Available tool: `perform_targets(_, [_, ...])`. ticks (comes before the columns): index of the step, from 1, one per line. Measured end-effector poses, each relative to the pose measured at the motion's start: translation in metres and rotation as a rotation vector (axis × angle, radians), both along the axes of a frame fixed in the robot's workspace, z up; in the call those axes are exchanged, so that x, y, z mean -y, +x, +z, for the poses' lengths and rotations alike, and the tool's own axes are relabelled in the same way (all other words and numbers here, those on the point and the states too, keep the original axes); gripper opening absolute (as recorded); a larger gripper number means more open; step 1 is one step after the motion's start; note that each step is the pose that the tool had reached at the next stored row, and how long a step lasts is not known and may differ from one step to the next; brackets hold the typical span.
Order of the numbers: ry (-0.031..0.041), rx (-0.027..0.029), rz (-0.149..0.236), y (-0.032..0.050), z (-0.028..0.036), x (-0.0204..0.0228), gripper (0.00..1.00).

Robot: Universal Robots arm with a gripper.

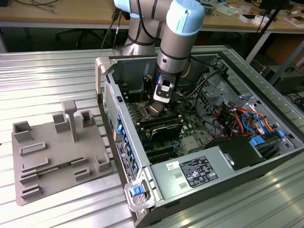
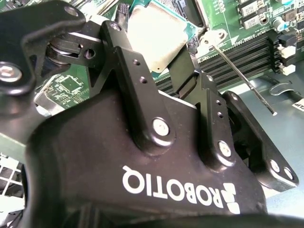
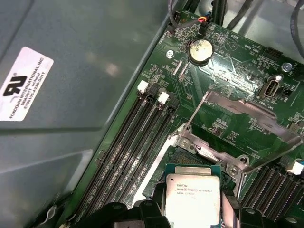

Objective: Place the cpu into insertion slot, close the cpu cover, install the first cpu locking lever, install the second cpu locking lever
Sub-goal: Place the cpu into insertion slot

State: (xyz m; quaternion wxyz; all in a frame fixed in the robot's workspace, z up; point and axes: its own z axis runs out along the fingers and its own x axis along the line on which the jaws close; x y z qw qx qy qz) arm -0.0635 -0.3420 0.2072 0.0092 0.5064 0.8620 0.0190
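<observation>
My gripper [image 1: 159, 107] reaches down into the open computer case, over the green board. It is shut on the cpu [image 3: 193, 199], a silvery square chip pinched by its edges between two black fingers [image 3: 154, 209]. The second wrist view shows the cpu [image 2: 152, 28] between those fingers [image 2: 130, 61]. Just beyond the chip lies the insertion slot [image 3: 186, 159], a dark recess with a silver rim, and the chip hovers at its near edge. The cpu cover [image 3: 251, 118] stands raised behind the slot. A thin locking lever [image 3: 194, 113] sticks up beside it.
Long black memory slots [image 3: 135, 142] run beside the socket, next to the grey case wall [image 3: 71, 95]. A coin battery [image 3: 200, 50] sits on the board further off. Coloured cables [image 1: 240, 118] and a power supply [image 1: 199, 171] fill the case's right. A grey fixture tray [image 1: 52, 152] lies on the table.
</observation>
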Motion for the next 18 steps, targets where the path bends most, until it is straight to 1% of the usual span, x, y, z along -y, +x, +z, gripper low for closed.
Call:
perform_targets(10, [0.0000, 0.0000, -0.038, 0.0000, -0.0002, 0.0000, 0.55])
perform_targets(18, [0.0000, 0.0000, -0.059, 0.0000, -0.0003, 0.0000, 0.55])
